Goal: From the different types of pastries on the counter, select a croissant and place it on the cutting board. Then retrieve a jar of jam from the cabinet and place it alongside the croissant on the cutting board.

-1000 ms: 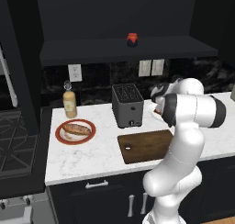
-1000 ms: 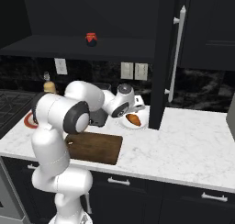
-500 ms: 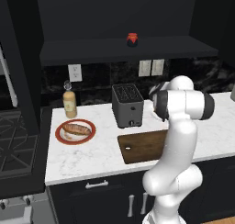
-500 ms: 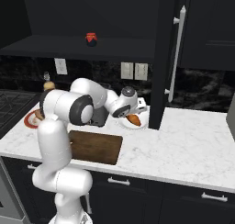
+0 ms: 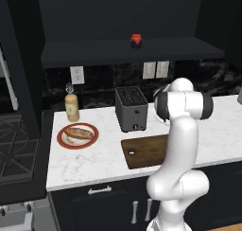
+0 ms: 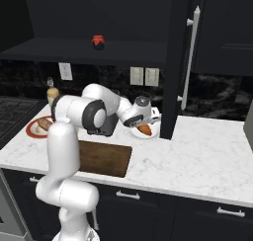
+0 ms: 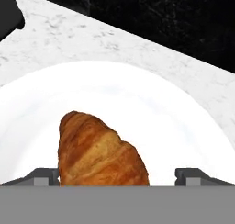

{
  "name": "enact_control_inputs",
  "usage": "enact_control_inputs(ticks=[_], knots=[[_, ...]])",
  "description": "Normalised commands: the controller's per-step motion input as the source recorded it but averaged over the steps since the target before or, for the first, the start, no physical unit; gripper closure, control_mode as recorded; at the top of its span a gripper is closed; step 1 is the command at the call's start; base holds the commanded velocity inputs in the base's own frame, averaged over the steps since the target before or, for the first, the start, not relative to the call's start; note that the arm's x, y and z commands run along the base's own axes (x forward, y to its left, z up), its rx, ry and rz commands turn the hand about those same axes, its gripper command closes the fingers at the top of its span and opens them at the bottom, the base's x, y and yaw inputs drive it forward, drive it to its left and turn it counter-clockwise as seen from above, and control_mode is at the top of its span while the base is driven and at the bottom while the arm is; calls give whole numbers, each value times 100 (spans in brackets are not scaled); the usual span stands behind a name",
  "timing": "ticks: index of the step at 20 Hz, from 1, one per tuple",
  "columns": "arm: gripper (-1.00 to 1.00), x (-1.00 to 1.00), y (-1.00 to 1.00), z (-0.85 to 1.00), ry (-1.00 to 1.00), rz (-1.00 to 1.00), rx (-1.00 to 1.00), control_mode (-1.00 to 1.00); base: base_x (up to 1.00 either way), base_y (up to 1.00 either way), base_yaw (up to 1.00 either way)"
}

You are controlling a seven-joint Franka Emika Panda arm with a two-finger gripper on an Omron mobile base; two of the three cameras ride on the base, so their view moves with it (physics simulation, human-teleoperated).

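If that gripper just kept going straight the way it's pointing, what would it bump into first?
Most likely the croissant, which lies on a white plate between the open fingertips of the gripper. How much gap is left is hard to judge.

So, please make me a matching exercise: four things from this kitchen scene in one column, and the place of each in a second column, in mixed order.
Things:
1. croissant
2. jar of jam
3. bread-like roll
4. cutting board

Places:
A. on the dark shelf ledge above the counter
B. flat on the counter in front of the toaster
C. on the white plate, between the open fingertips of the gripper
D. on the red-rimmed plate near the tan bottle

Pairs: 1-C, 2-A, 3-D, 4-B
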Motion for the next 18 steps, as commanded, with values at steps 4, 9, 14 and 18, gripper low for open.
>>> enact_control_inputs(ticks=[4,9,14,18], knots=[[-100,22,0,-38,8,0,1,-100,0,0,0],[100,17,-1,-26,12,1,0,-100,0,0,0],[100,2,-30,5,-11,1,0,-100,0,0,0],[100,-19,-27,1,-20,14,0,-100,0,0,0]])
